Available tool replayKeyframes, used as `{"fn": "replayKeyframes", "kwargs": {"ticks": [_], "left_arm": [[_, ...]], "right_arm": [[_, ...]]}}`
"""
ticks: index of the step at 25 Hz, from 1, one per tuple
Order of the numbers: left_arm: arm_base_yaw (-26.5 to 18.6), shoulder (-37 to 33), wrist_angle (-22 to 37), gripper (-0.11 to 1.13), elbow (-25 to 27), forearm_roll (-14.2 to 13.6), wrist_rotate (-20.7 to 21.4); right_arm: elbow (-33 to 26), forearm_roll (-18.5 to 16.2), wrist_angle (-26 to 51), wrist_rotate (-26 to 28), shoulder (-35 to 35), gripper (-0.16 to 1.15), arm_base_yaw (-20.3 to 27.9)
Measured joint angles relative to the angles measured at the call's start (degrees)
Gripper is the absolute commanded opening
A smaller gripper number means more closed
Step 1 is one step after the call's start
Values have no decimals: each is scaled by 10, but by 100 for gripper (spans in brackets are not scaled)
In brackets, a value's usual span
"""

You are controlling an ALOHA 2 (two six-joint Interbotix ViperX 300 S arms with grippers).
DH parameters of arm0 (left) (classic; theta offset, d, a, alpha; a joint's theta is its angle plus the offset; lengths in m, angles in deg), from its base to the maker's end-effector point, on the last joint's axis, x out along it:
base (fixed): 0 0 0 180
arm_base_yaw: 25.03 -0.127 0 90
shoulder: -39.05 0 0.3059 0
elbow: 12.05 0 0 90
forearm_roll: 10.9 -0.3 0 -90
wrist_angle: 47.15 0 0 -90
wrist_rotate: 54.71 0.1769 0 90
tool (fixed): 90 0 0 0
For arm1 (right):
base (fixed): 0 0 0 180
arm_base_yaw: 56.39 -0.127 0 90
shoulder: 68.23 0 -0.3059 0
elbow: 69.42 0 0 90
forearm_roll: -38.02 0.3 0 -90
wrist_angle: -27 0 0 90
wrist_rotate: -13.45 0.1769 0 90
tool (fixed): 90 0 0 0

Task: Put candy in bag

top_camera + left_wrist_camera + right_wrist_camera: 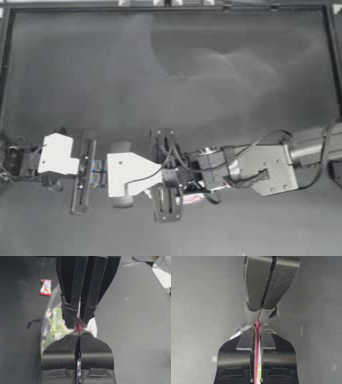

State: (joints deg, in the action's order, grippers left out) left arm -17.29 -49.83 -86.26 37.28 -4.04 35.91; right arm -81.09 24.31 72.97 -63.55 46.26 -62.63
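Note:
The bag (55,328), a clear pouch with multicoloured contents, is held by its pink-red seal strip (257,356). My left gripper (79,332) is shut on that strip. My right gripper (257,327) is shut on the same strip from the opposite side, tip to tip with the left one. In the top view the left gripper (178,181) and the right gripper (189,184) meet near the table's front middle and cover most of the bag. The candy (45,287), a small red-and-white sweet, lies flat on the table beyond the bag, apart from both grippers.
The dark table (174,75) stretches bare behind the arms to its raised rim. Both arms crowd the front middle. A small pink-white patch (193,199) shows just in front of the grippers; I cannot tell what it is.

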Motion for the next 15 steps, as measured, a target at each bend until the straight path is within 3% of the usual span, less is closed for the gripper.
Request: {"fn": "replayKeyframes", "kwargs": {"ticks": [4,10,15], "left_arm": [[0,0,-1,9,0,0,1],[0,0,-1,9,0,-1,1],[0,0,0,9,0,0,1]], "right_arm": [[3,0,-1,0,-1,18,0],[6,-1,-1,-1,-2,4,0],[12,-1,-3,0,-6,3,0]]}}
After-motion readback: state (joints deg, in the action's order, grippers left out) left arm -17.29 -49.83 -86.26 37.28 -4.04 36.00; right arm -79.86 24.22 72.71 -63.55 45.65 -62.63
